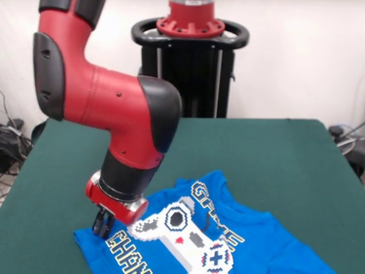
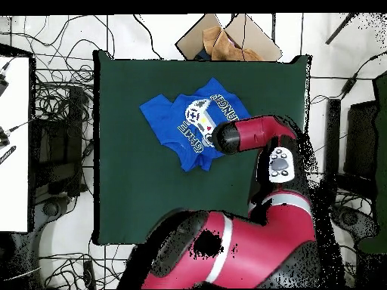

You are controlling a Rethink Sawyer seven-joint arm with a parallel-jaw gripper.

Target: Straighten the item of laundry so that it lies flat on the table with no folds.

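The item of laundry [image 1: 239,242] is a bright blue T-shirt with a pixel game-controller print, lying print-up near the table's front edge; its lower part runs out of the front view. In the overhead view the item of laundry [image 2: 175,121] lies in the upper middle of the green table [image 2: 128,196], with a sleeve spread to the left and small wrinkles along its edges. My gripper [image 1: 103,227] points down at the shirt's left edge, its dark fingers close together and pinching the cloth. In the overhead view the red wrist [image 2: 230,138] hides the gripper and that edge.
The green table [image 1: 285,154] stretches wide behind and beside the shirt. The black pedestal [image 1: 190,68] stands at its far side. Off the table, a cardboard box [image 2: 227,38] sits past the upper edge and cables [image 2: 53,106] lie to the left.
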